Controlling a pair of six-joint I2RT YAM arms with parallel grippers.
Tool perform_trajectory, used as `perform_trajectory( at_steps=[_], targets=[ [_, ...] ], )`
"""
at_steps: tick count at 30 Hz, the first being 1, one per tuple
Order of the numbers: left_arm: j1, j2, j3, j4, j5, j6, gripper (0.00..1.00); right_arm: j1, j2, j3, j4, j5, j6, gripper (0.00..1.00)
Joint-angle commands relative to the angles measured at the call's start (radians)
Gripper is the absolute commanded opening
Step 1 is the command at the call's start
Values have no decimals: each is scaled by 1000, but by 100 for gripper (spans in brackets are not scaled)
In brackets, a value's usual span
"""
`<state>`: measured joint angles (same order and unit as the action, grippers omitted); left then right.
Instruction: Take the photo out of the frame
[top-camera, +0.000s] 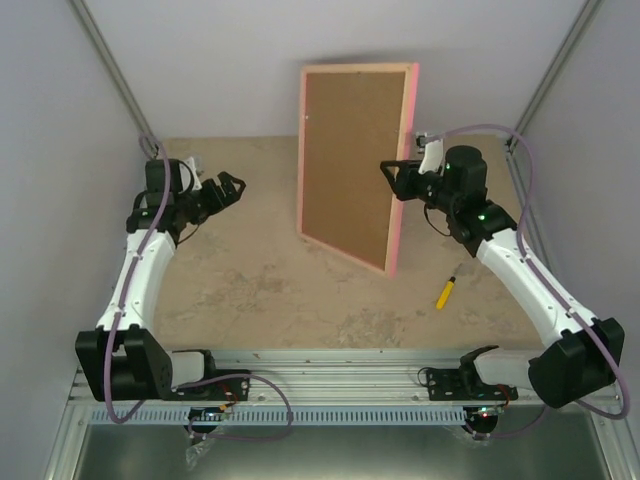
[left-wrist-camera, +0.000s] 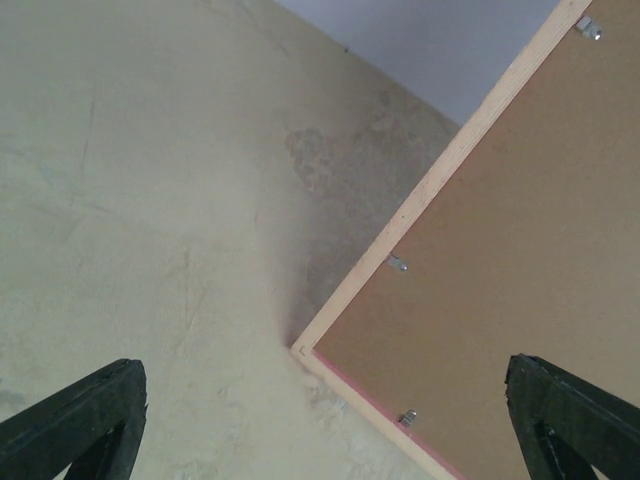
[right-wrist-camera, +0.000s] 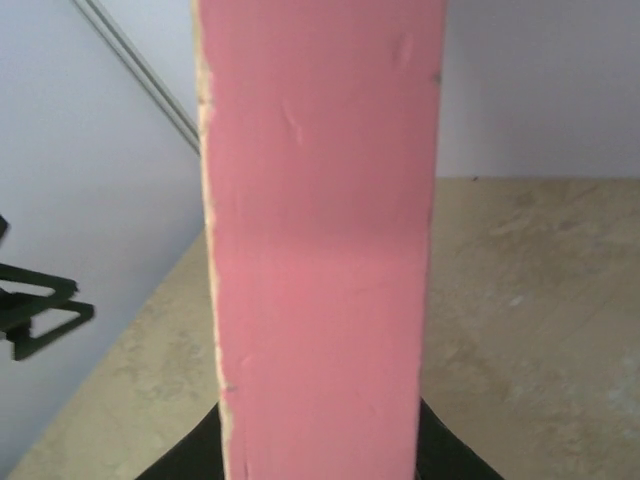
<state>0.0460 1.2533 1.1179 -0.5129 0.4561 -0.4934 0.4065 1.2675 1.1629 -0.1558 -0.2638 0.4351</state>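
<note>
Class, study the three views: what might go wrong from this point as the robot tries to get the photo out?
1. The frame stands on one edge, held only by the right gripper at its pink side; a slip may topple it.
2. Metal clips pin the backing; the open left gripper prying them might push the frame over.

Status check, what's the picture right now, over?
Left gripper open, clear of frame. Right gripper clamped on frame's pink edge, frame upright, back showing, photo unseen. Yellow pen on table, not blocking.
</note>
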Motion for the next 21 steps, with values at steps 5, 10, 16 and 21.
perform_trajectory(
  at_steps=[5,10,16,21],
  targets=[
    [1,87,-90,-4,78,44,100,-80,74,-40,181,-276,203,0],
    [-5,143,-134,-34,40,82,100,-115,168,-54,206,-375,236,0],
    [-35,227,-163,-59,-21,113,96,-146,304,-49,223,-465,242,0],
    [-71,278,-190,-38,-41,125,93,-176,430,-43,220,-534,234,0]
  ],
)
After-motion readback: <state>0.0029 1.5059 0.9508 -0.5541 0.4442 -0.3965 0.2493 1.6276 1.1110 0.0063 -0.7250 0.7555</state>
